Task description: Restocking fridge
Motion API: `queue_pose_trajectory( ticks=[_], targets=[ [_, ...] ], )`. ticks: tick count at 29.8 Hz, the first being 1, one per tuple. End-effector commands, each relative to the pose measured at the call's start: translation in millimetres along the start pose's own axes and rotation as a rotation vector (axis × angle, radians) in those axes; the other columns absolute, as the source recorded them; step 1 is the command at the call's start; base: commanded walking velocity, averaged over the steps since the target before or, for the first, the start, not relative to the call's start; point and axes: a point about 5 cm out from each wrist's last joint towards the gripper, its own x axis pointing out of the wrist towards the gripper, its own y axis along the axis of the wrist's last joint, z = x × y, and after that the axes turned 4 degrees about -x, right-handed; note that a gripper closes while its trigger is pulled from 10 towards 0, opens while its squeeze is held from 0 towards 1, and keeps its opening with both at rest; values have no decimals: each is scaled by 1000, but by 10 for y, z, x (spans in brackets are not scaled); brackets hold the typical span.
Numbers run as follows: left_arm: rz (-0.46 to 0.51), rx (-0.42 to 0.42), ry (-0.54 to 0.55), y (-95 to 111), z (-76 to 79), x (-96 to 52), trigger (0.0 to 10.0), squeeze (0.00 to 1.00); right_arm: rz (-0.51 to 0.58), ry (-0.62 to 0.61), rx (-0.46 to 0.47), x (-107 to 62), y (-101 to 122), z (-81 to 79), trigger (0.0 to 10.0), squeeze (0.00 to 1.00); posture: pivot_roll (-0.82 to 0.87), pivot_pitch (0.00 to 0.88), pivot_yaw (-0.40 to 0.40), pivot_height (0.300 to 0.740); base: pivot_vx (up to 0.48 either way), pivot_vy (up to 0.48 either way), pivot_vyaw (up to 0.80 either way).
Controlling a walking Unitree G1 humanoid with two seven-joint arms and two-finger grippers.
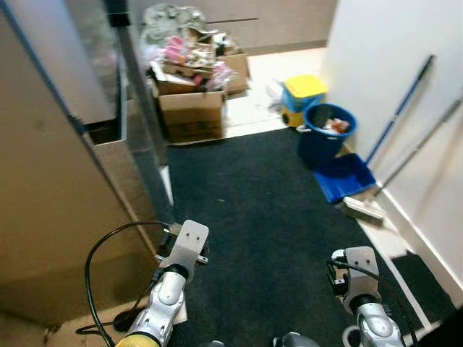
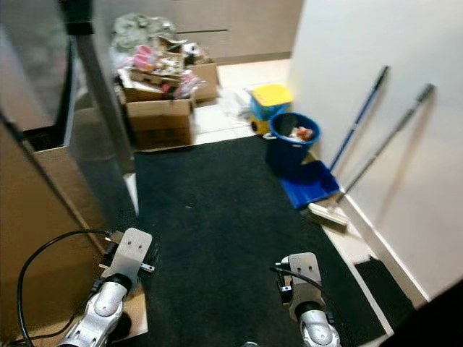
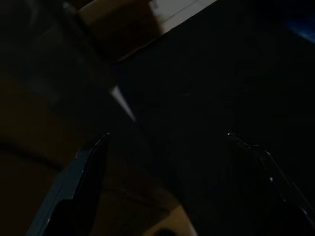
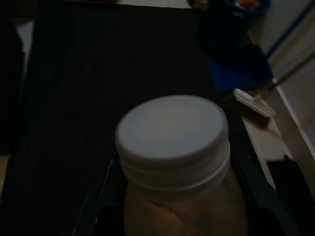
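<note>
Along our left gripper [image 3: 167,135] we see very little light. Its two black fingers [image 3: 74,189] stand wide apart, one at each side, with nothing between them. Under them lies the dark carpet [image 3: 221,83], which takes up most of what we can make out. A brown cardboard box [image 3: 120,22] sits at the far edge of the carpet, next to a strip of pale floor [image 3: 179,12]. A small pale wedge [image 3: 123,103] shows where the carpet meets a dim brownish surface [image 3: 29,123] beside it; we cannot tell what that surface is.
</note>
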Motion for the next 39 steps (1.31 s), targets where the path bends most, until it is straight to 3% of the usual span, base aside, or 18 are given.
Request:
queue_pose_trajectory(
  ticks=[1,39],
  targets=[
    [-33,9,-8,-59,44,-15,10000,0,8,-16,-10,7,19,40,10000,0,-39,97,-53,740,0,0,800],
    [-15,12,-19,3,82,40,10000,0,2,-35,-8,9,15,61,10000,0,-43,92,-50,740,0,0,800]
  ],
)
